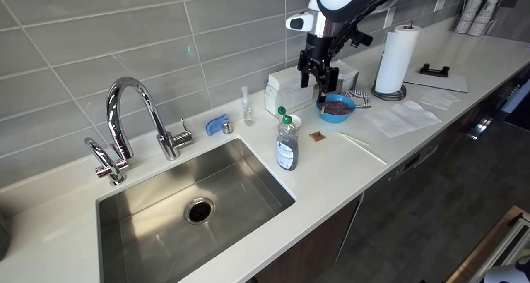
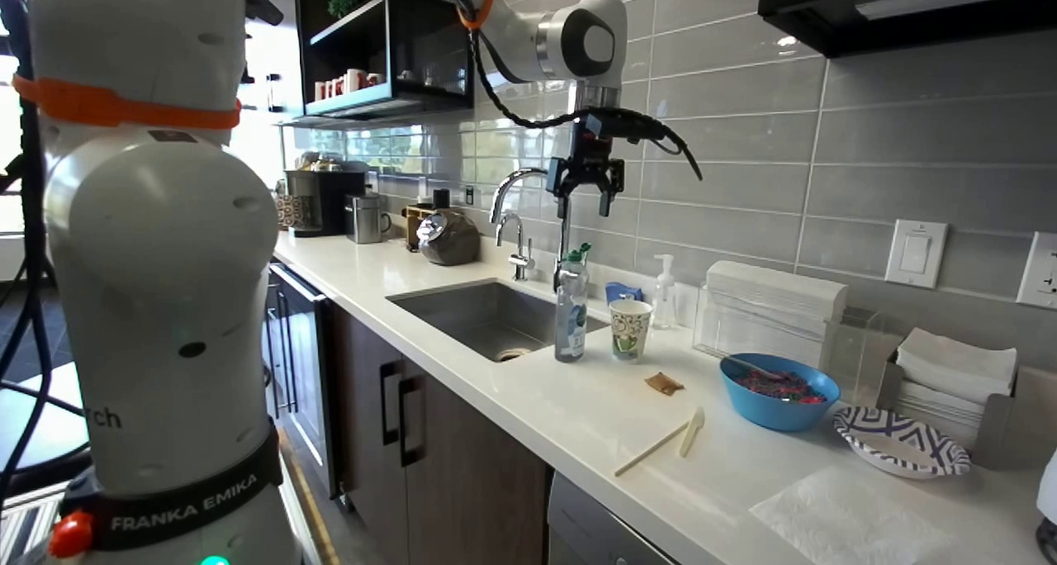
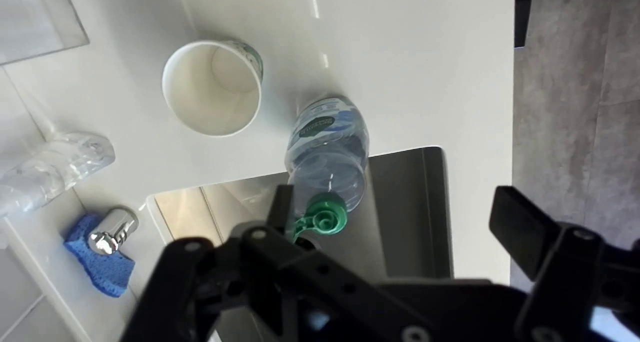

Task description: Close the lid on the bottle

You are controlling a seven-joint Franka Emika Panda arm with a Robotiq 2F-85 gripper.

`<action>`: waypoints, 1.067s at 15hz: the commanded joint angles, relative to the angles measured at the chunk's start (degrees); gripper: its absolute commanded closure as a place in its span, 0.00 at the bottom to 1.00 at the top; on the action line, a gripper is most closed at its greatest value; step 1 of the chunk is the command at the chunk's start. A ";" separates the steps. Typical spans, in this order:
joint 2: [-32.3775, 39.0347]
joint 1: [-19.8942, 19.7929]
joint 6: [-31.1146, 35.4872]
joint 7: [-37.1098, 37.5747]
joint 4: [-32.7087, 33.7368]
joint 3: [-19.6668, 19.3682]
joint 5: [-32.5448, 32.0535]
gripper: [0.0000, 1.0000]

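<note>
The clear bottle (image 1: 285, 154) stands upright on the counter by the sink's corner; it also shows in an exterior view (image 2: 571, 321) and the wrist view (image 3: 327, 139). Its green lid (image 1: 282, 110) is flipped open on its hinge, tilted to one side. In the wrist view the green cap base (image 3: 327, 217) shows its round spout, and the flipped part is partly hidden behind a finger. My gripper (image 2: 585, 206) is open and empty, pointing down, above the bottle and apart from it. In the wrist view its fingers (image 3: 400, 212) are wide apart, the left one overlapping the bottle's edge.
A paper cup (image 2: 630, 329) stands close beside the bottle. The sink (image 1: 265, 167), faucet (image 1: 124, 109), blue sponge (image 1: 215, 125) and clear pump bottle (image 1: 247, 109) are near. A blue bowl (image 2: 780, 412), napkin holder (image 2: 768, 309) and wooden stick (image 2: 652, 449) are farther along the counter.
</note>
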 commanded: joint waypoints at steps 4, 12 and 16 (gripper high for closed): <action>10.18 -2.18 0.01 -11.74 10.63 3.03 2.32 0.00; 19.34 -4.93 -4.27 -20.54 20.41 6.57 7.87 0.00; 22.12 -5.17 -9.45 -19.25 23.82 7.02 8.24 0.00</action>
